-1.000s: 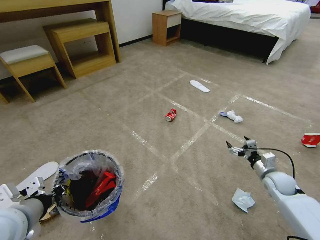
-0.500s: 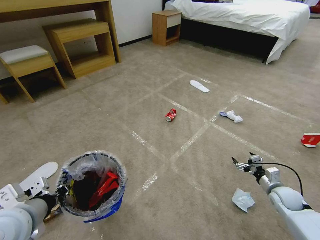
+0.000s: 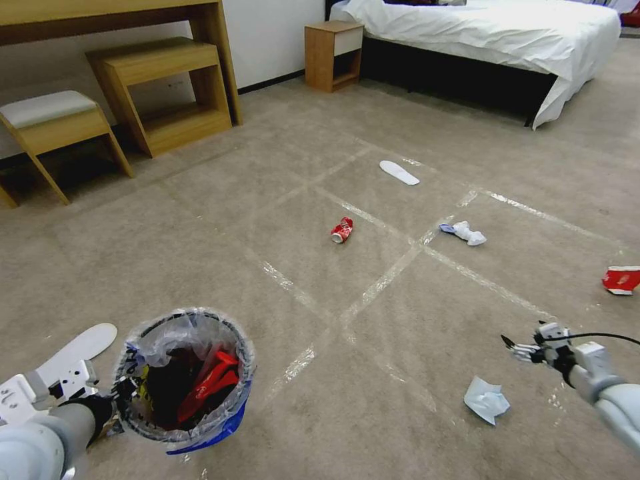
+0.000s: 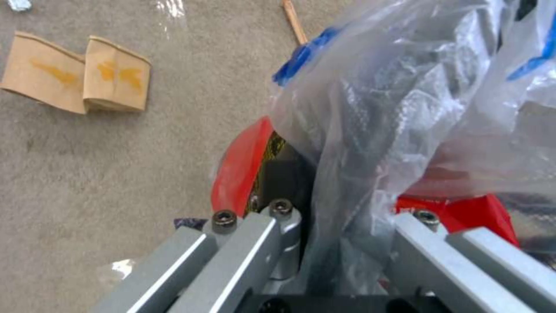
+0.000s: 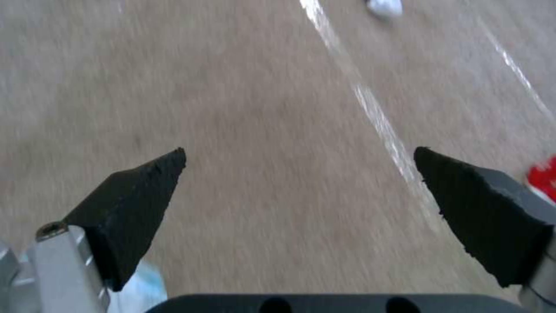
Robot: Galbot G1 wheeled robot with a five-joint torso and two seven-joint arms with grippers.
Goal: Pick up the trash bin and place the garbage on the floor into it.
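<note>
Right gripper (image 3: 517, 347), jaws spread and empty, hovers low just beside the crumpled pale-blue paper wad (image 3: 486, 399) lying nearer the robot, while left gripper (image 4: 324, 226) grips the plastic-lined red-and-blue trash bin (image 3: 183, 377) rim, bin off the carpet.

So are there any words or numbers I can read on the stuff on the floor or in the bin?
None can be read.
Crushed red can: white markings, too small to read.
Red-and-white carton: no legible print.
Folded brown cardboard scrap: yellow smudges, no letters.
Round plastic-lined trash bin, gripped by the left gripper: red wrappers inside, no legible text.
</note>
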